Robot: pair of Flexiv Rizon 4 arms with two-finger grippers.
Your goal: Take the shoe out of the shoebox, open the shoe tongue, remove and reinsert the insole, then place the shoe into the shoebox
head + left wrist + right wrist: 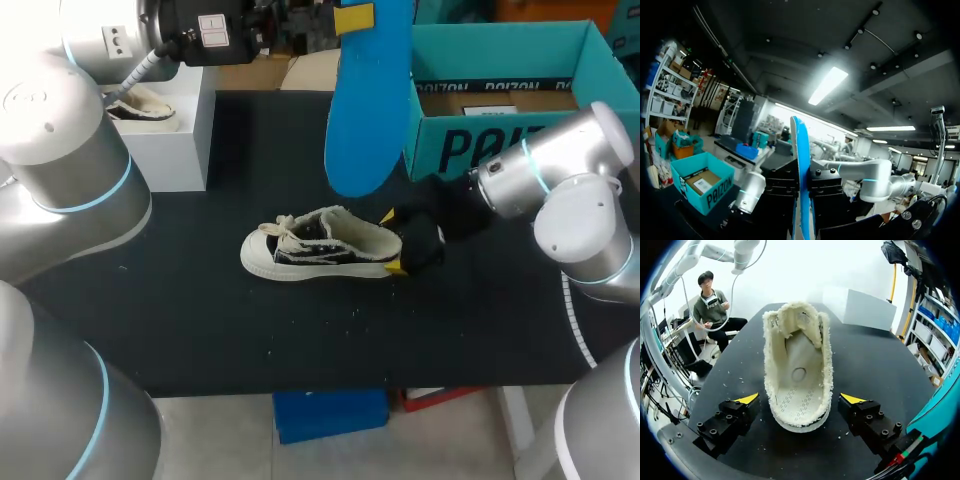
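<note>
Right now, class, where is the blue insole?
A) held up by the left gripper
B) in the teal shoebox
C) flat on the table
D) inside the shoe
A: the blue insole hangs clamped in the left gripper above the table, while the shoe lies below with no blue inside.

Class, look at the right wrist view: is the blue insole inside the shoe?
No, the shoe shows only cream lining inside; the blue insole is up in the air outside it.

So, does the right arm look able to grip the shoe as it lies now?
Probably yes: the right gripper sits open with its fingers either side of the heel of the shoe, and nothing lies between them.
</note>
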